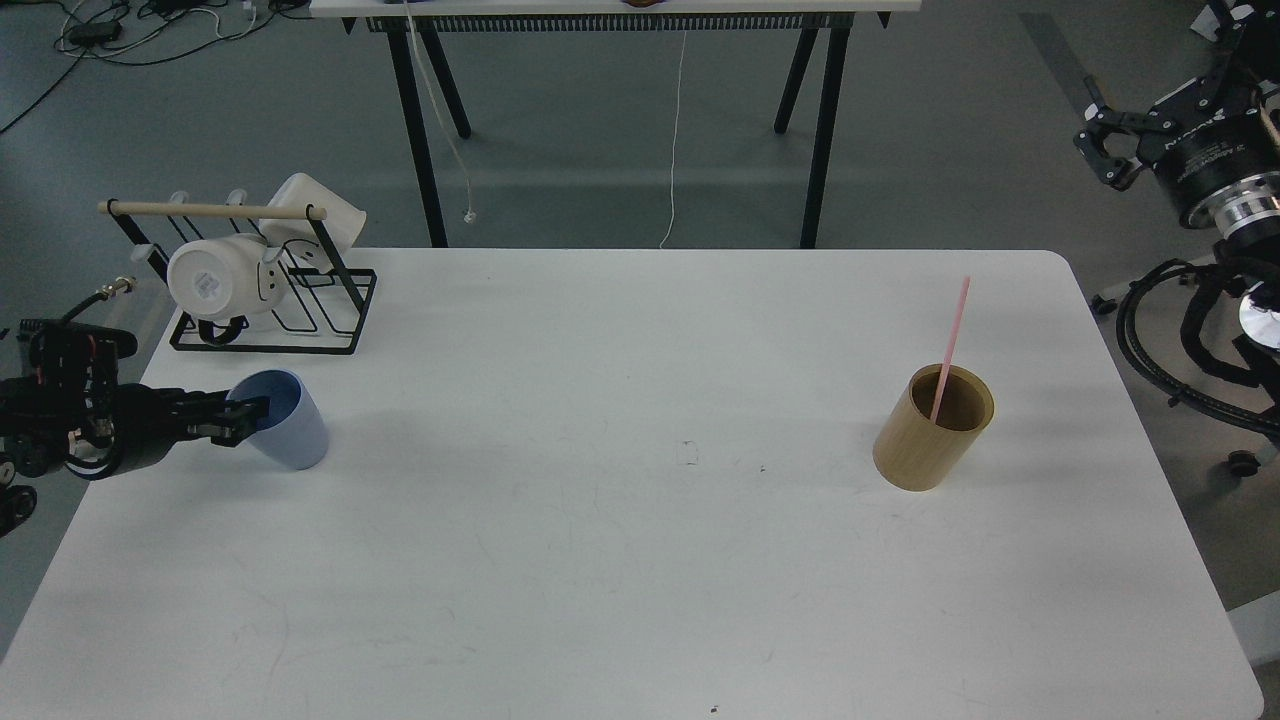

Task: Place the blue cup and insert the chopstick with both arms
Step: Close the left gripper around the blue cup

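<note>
The blue cup (293, 424) is at the left of the white table (640, 560), mouth up and tilted a little to the left. My left gripper (245, 413) comes in from the left edge and is shut on the cup's near-left rim, one finger inside and one outside. The pink chopstick (952, 345) stands slanted in a tan wooden cylinder holder (930, 440) at the right of the table. My right gripper (1108, 145) is raised off the table beyond its far right corner; its fingers are spread and empty.
A black wire rack (275, 315) with a beige wooden rod (212, 210) holds white mugs (215, 278) at the table's back left. A second table's black legs (418, 140) stand behind. Cables and robot parts (1200, 330) lie off the right edge.
</note>
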